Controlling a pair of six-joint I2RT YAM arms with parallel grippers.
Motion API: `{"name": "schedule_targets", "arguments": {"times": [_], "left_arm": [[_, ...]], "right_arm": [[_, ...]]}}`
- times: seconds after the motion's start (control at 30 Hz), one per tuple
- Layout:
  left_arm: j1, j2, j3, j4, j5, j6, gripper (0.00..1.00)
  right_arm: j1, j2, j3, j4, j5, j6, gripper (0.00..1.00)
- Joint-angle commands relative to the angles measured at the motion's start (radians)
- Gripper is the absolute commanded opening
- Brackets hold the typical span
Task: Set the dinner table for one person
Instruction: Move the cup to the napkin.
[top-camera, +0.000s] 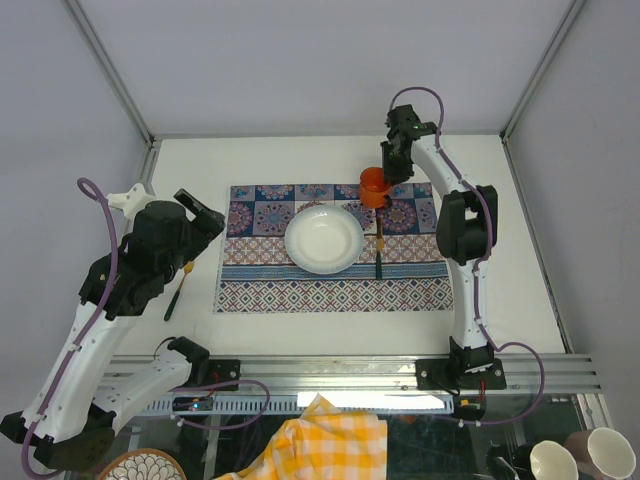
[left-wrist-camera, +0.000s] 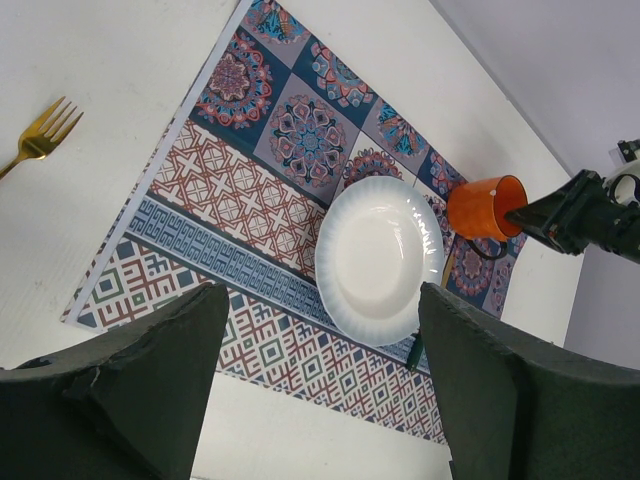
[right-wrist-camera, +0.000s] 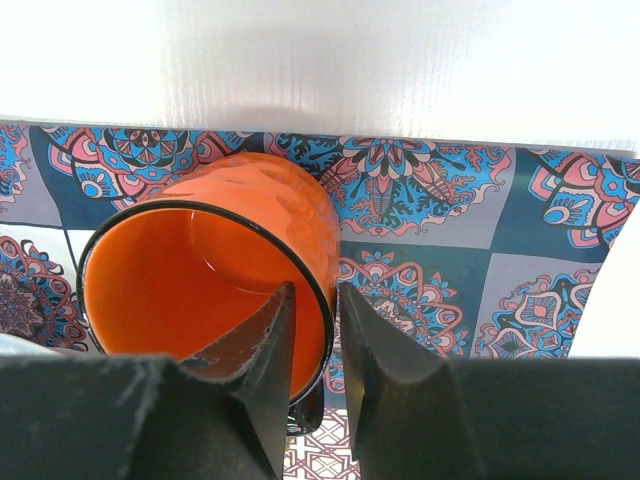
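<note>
Dinner table (top-camera: 300, 160): white top, aluminium rails, carrying everything below.
- Patterned placemat (top-camera: 330, 290) lies flat mid-table. A white scalloped plate (top-camera: 323, 238) sits on its centre.
- An orange cup (right-wrist-camera: 200, 280) stands on the mat's far right part, just beyond the plate's right edge.
- A dark-handled utensil (top-camera: 380, 250) lies on the mat just right of the plate. Its type is unclear.
- A gold fork (left-wrist-camera: 45, 130) lies on the bare table left of the mat.

Right gripper (right-wrist-camera: 315, 292): at the cup's rim, one finger inside and one outside. The fingers stand narrowly apart, the gap wider than the wall. Contact cannot be told.

Left gripper (left-wrist-camera: 322, 300): raised over the mat's left side, fingers spread wide, nothing between them.

Yellow checked cloth (top-camera: 330, 440) below the near rail.
</note>
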Motion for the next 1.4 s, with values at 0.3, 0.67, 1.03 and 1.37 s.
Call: {"name": "schedule_targets", "arguments": {"times": [0.3, 0.67, 1.03, 1.37], "left_arm": [[0.006, -0.004, 0.002, 0.045, -0.001, 0.026, 0.79], [0.006, 0.005, -0.007, 0.058, 0.008, 0.021, 0.78], [0.010, 0.159, 0.051, -0.026, -0.183, 0.093, 0.66], [0.215, 0.433, 0.088, -0.193, -0.115, 0.258, 0.64]], "right_arm": [[0.008, -0.170, 0.024, 0.018, 0.131, -0.018, 0.42], [0.064, -0.426, -0.066, 0.088, 0.274, -0.019, 0.60], [0.154, -0.698, -0.408, 0.288, 0.006, -0.021, 1.00], [0.199, -0.868, -0.556, 0.279, -0.012, 0.003, 0.99]]}}
